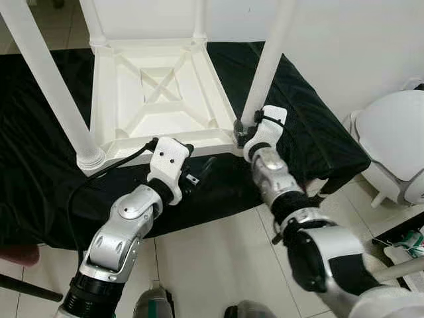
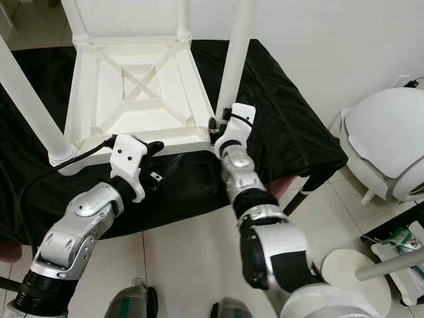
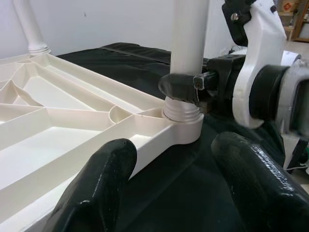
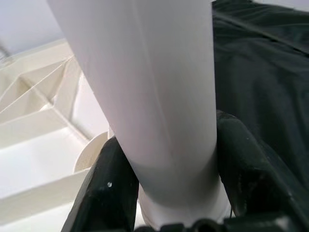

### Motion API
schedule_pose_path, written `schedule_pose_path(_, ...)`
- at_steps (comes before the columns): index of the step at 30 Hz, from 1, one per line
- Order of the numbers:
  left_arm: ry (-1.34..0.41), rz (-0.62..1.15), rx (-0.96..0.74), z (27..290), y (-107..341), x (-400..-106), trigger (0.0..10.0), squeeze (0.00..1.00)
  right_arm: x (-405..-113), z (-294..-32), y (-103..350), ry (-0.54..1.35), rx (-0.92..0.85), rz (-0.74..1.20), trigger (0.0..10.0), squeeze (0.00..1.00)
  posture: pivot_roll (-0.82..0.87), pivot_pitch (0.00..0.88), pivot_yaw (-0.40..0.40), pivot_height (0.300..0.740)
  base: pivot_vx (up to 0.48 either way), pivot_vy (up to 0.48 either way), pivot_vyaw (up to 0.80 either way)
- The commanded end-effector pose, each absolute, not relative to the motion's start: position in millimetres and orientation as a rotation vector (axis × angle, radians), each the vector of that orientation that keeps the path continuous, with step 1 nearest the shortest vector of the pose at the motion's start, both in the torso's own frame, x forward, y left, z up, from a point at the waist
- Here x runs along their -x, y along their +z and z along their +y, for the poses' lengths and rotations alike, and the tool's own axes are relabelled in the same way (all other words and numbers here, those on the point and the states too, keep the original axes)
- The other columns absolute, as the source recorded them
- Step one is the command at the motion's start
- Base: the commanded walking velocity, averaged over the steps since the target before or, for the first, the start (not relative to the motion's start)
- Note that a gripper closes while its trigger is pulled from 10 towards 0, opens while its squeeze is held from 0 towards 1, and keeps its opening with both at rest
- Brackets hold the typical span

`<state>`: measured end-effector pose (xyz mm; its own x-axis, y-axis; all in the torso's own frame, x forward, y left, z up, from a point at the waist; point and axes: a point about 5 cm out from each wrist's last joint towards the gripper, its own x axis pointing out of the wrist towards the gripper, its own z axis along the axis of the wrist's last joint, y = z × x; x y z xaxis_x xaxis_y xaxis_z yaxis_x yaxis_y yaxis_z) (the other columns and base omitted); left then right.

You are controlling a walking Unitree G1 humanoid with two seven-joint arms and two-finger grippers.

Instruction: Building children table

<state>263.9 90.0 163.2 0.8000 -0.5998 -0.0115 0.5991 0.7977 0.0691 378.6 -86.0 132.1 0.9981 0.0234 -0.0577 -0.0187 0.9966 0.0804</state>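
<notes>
My left tool [image 1: 199,173]: nearest me, hanging just off the near edge of the white tabletop, its two black fingers [image 3: 94,186] spread wide with nothing between them; one finger sits by the tabletop's rim, the other over the black cloth

My right tool [image 2: 213,129]: at the near right corner of the tabletop, fingers closed round the base of a white leg, one on either side of the tube, right above the socket

Gripped leg [image 1: 270,59]: white tube standing up out of the near right corner socket, leaning slightly in the head views

Children table [image 1: 162,93]: white plastic, lying upside down on the cloth, ribbed underside facing up with a cross brace in the middle

Near left leg [image 1: 46,73]: seated in its corner socket, rising up and away to my left

Far legs [image 1: 91,20]: two more at the back corners, running out of the top of the head views

Worktop [image 1: 40,165]: draped in a black cloth that hangs over the near edge above the pale tiled floor [image 1: 212,258]

Off to my right: a rounded white object [image 2: 387,136] on the floor, well apart from the worktop
</notes>
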Motion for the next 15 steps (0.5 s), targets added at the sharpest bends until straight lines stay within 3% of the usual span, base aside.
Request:
schedule_pose_path(1,-0.679,-0.01,-0.073,85.1,164.6,-264.4,10.0,0.0,-366.1,-80.4,104.3,-0.037,-0.113,0.176,0.0,0.0,0.02,0.0,-0.015,0.74,0.0,0.0,0.0)
schedule_pose_path(6,-0.679,-0.01,-0.068,83.6,164.3,-264.2,10.0,0.0,-368.7,-69.0,115.8,0.033,-0.085,0.132,0.0,0.0,0.02,0.002,-0.019,0.74,0.0,0.0,0.0)
schedule_pose_path(7,-0.68,-0.01,-0.067,83.1,164.0,-263.9,10.0,0.0,-368.6,-71.6,115.3,0.036,-0.027,0.124,1.7,0.0,0.02,0.003,-0.022,0.74,0.0,0.0,0.0)
schedule_pose_path(8,-0.68,-0.009,-0.067,82.8,163.9,-263.8,10.0,0.0,-368.4,-73.3,114.8,0.037,0.015,0.118,1.7,0.0,0.02,0.003,-0.022,0.74,0.0,0.0,0.0)
schedule_pose_path(9,-0.677,-0.009,-0.063,82.9,163.8,-263.8,10.0,0.0,-368.2,-76.9,111.1,0.032,0.08,0.136,10.0,0.0,0.02,0.004,-0.024,0.74,0.0,0.0,0.0)
schedule_pose_path(12,-0.674,-0.008,-0.06,83.1,163.7,-263.6,10.0,0.0,-367.0,-81.5,106.0,0.068,0.106,0.155,10.0,0.0,0.02,0.007,-0.029,0.74,0.0,0.0,0.0)
schedule_pose_path(13,-0.672,-0.008,-0.059,83.2,163.5,-263.5,10.0,0.0,-366.0,-84.3,105.4,0.102,0.077,0.146,10.0,1.0,0.02,0.007,-0.031,0.74,0.0,0.0,0.0)
schedule_pose_path(15,-0.669,-0.008,-0.056,83.0,163.3,-263.4,10.0,0.0,-364.0,-88.5,108.5,0.176,0.024,0.099,10.0,1.0,0.02,0.009,-0.034,0.74,0.0,0.0,0.0)
